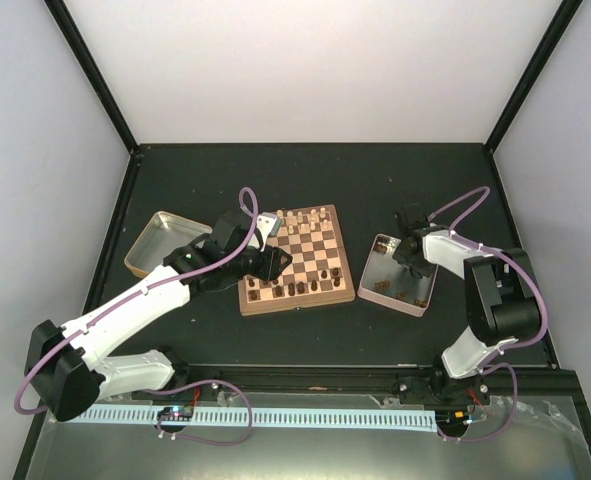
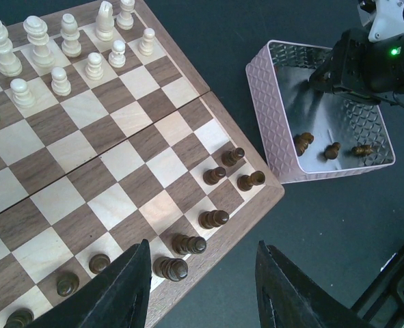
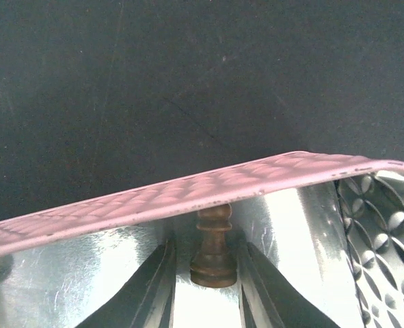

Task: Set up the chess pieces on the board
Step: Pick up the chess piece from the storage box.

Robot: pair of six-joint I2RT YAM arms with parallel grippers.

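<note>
The board [image 1: 297, 262] lies mid-table, with cream chess pieces [image 2: 65, 51] on its far rows and dark pieces [image 2: 188, 244] along its near rows. My left gripper [image 1: 272, 264] hangs open and empty high over the left-middle part of the board, its fingers [image 2: 123, 290] well above the pieces. My right gripper [image 1: 407, 257] is down inside the pink-rimmed tray [image 1: 380, 288]. In the right wrist view its jaws are narrowed onto a dark pawn [image 3: 212, 249] next to the tray wall [image 3: 188, 191]. At least four more dark pieces [image 2: 331, 149] lie in the tray.
A yellow-rimmed metal tin [image 1: 147, 248] sits left of the board, behind my left arm. The pink tray stands close to the board's right corner [image 2: 273, 183]. Black table surface surrounds both.
</note>
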